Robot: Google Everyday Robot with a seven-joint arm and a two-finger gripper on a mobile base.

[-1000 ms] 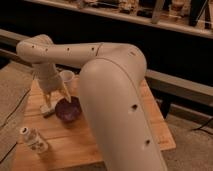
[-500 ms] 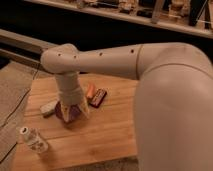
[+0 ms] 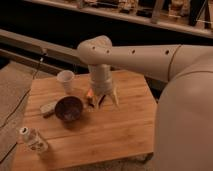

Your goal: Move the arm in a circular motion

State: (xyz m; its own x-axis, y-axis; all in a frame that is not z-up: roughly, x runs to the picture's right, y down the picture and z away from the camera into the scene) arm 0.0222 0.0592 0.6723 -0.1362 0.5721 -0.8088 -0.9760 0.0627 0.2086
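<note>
The arm (image 3: 150, 57), thick cream-white tubes with small dark screw holes, reaches in from the right and fills the right side of the camera view. It bends at a rounded joint (image 3: 95, 50) and drops down to the gripper (image 3: 103, 101). The gripper hangs well above the wooden table (image 3: 115, 135), right of a dark bowl (image 3: 69, 108). Its two fingers are spread apart with nothing between them.
A white cup (image 3: 65, 80) stands at the table's back left. A small orange item (image 3: 90, 93) shows just left of the gripper. A grey flat object (image 3: 48, 107) lies beside the bowl, and a bottle (image 3: 33, 140) stands at the front left corner. Dark rails run behind.
The arm's joint and gripper have swung right and toward the back of the table, off the bowl. The bowl and cup, hidden or partly covered before, now show fully.
</note>
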